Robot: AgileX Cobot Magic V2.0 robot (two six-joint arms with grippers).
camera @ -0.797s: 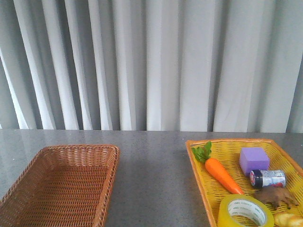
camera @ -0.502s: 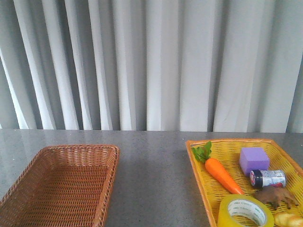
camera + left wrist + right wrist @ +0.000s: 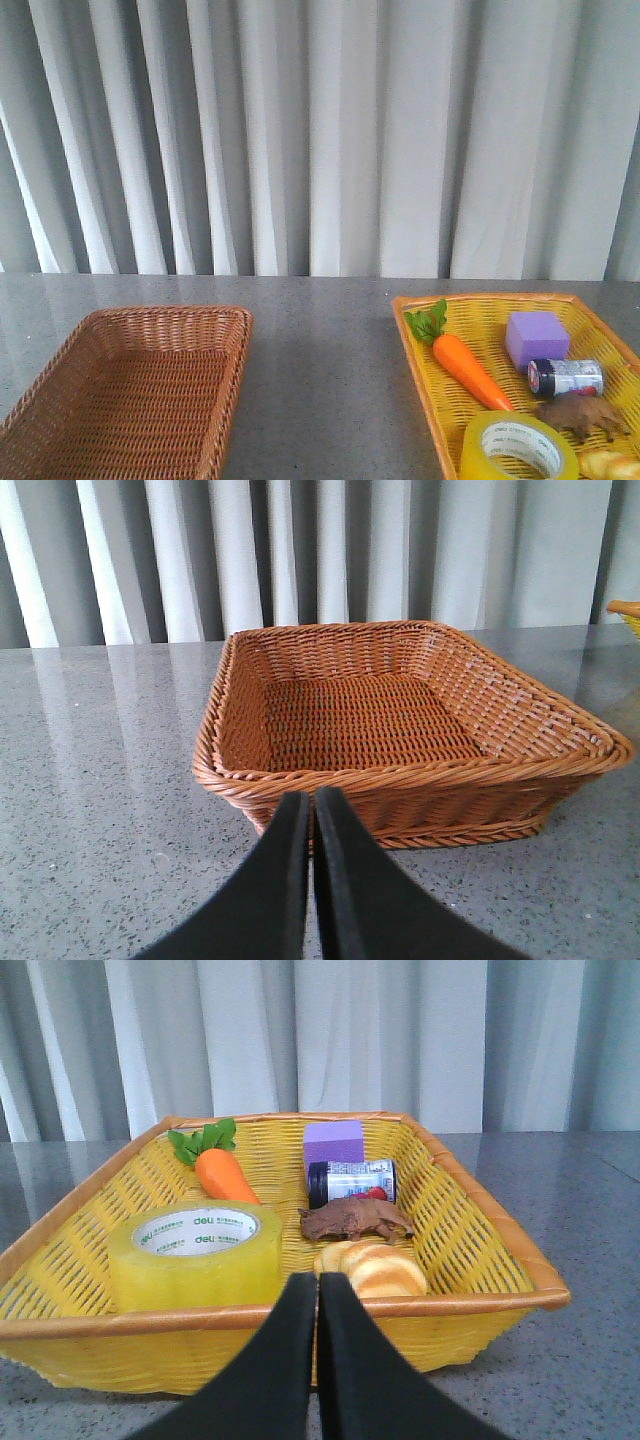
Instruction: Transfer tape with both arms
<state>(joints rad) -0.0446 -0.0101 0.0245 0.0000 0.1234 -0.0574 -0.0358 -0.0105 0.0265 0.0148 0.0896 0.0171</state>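
The yellow tape roll (image 3: 518, 446) lies flat in the near left corner of the yellow basket (image 3: 420, 360); it also shows in the right wrist view (image 3: 195, 1255). My right gripper (image 3: 317, 1282) is shut and empty, just outside the basket's near rim (image 3: 480, 1305), to the right of the tape. My left gripper (image 3: 312, 800) is shut and empty, just short of the near wall of the empty brown wicker basket (image 3: 400, 780). Neither arm shows in the front view.
The yellow basket also holds a toy carrot (image 3: 470, 368), a purple block (image 3: 536, 338), a small can (image 3: 566, 377), a brown toy animal (image 3: 582, 414) and bread (image 3: 372, 1268). The brown basket (image 3: 60, 400) stands at the left. A grey curtain hangs behind the table.
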